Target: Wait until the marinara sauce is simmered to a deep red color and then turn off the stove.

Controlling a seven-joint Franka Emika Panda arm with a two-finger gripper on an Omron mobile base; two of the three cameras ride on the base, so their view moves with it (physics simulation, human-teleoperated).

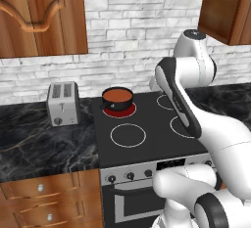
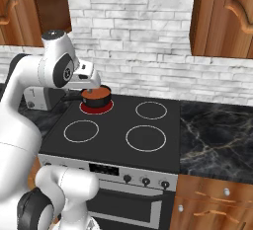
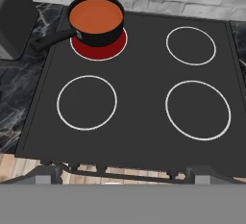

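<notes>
White-grey brick wall [image 1: 122,41] behind, brown wooden cabinets [image 1: 41,14] above, dark marbled stone counter [image 1: 44,139] to both sides. Set into that counter, black glass stove [image 3: 139,98] with four white-ringed burners and a steel front panel carrying small dark knobs [image 1: 130,175].

Smooth orange-red marinara sauce [image 3: 95,16], more orange than deep red, filling a small round black saucepan [image 3: 103,36] with a short handle. Placed far ahead of the fingers [image 3: 120,177] and off to their left in the hand view, on the back burner there. Glowing red burner disc [image 3: 101,50] showing under and around the pan base; other three rings dark.

Silver two-slot toaster [image 1: 63,103] standing on the counter beyond the pan handle, left of the stove, apart from the pan. Handle pointing toward it.

Fingers low at the near edge of the stove, just over the knob row, with only the tips peeking up at the bottom of the hand view; spread wide apart. Open cooktop glass lying between fingers and pan.
</notes>
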